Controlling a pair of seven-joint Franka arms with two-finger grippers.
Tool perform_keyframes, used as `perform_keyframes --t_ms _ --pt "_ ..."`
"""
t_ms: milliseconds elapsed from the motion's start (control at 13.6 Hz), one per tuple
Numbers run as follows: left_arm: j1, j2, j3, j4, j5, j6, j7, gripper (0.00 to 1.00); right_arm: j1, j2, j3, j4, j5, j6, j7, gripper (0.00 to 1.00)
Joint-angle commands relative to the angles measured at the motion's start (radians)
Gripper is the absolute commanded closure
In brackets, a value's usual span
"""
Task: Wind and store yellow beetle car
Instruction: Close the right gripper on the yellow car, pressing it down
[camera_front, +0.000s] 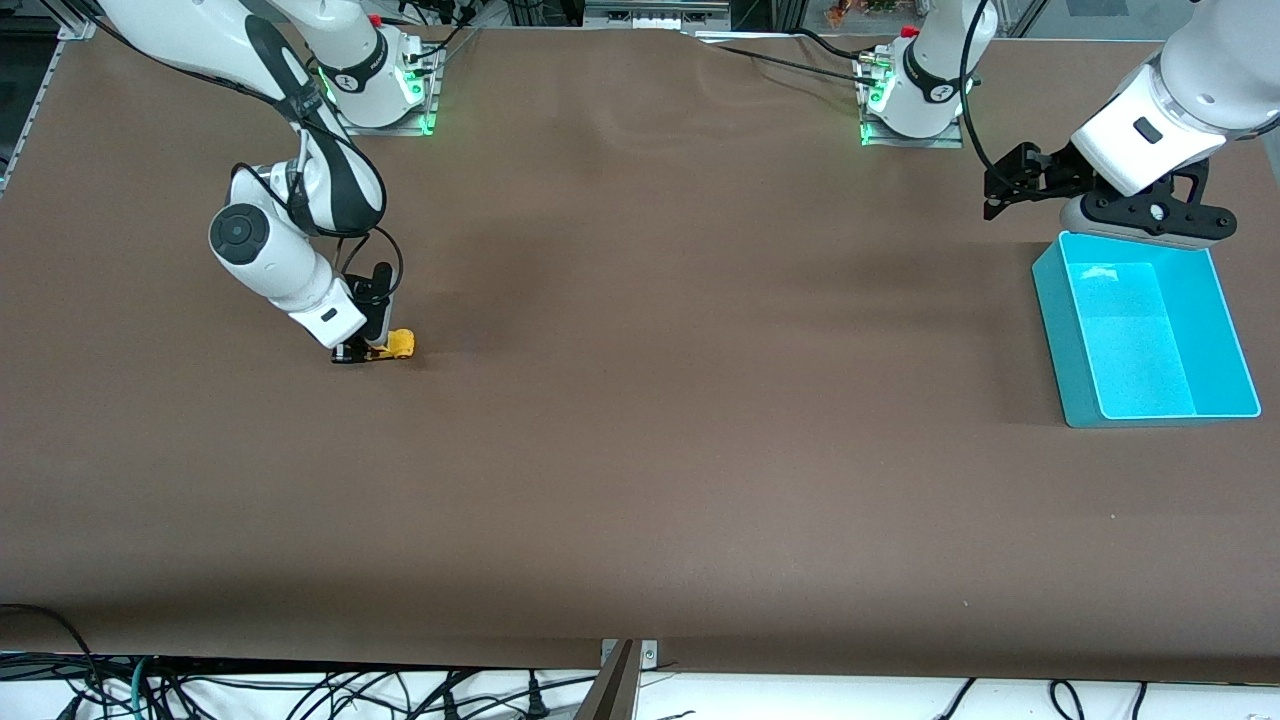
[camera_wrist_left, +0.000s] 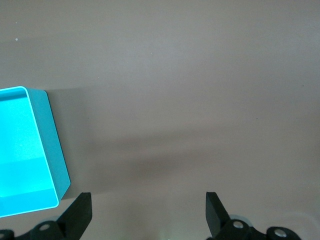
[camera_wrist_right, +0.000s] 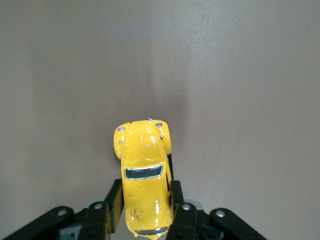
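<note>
The yellow beetle car (camera_front: 397, 345) sits on the brown table toward the right arm's end, its nose pointing toward the table's middle. My right gripper (camera_front: 372, 350) is down at the table and shut on the car's rear half. In the right wrist view the car (camera_wrist_right: 145, 175) lies roof-up between the two black fingers (camera_wrist_right: 114, 202), which press on its sides. My left gripper (camera_front: 1000, 190) hangs open and empty in the air beside the blue bin's (camera_front: 1050, 300) corner; its fingers (camera_wrist_left: 216, 210) stand wide apart over bare table.
The open blue bin, seen also in the left wrist view (camera_wrist_left: 47, 130), stands at the left arm's end of the table. Brown cloth covers the whole table. Cables hang below the table's edge nearest the camera.
</note>
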Motion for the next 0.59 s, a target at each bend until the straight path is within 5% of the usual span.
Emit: perform_keyframes --t_ms 0,514 --pt "-0.005 0.009 -0.004 0.032 0.013 -0.025 -0.023 0.00 -0.009 0.004 0.008 -0.003 -0.008 -0.014 -0.004 0.83" --pt "-0.003 0.009 -0.016 0.033 0.011 -0.026 -0.023 0.00 -0.011 0.018 0.008 -0.003 -0.010 0.010 -0.081 0.82"
